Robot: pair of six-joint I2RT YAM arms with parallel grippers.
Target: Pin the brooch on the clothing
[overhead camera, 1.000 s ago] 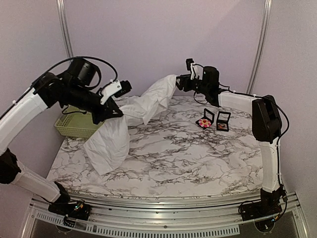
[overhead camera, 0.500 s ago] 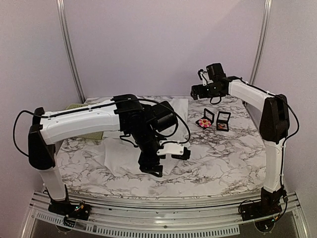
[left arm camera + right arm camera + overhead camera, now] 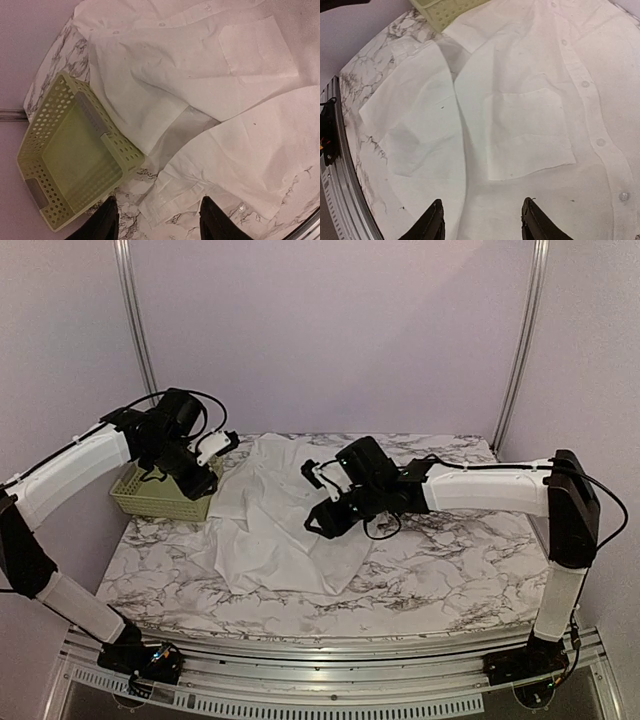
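The white shirt lies spread flat on the marble table, button row and chest pocket up. My left gripper is open and empty, hovering over the shirt's sleeve cuff next to the green basket. My right gripper is open and empty, hovering low over the shirt's front, just below the chest pocket; the row of buttons runs to its right. The left wrist view and the right wrist view both show the jaws wide apart. No brooch shows in any view.
A pale green perforated basket stands at the table's left edge, empty inside, touching the shirt. My right arm stretches across the back right of the table. The metal rail marks the table's front edge.
My left arm swung from the table's front middle back to the far left over the basket. My right arm came from the back right down over the shirt, covering where the small boxes stood.
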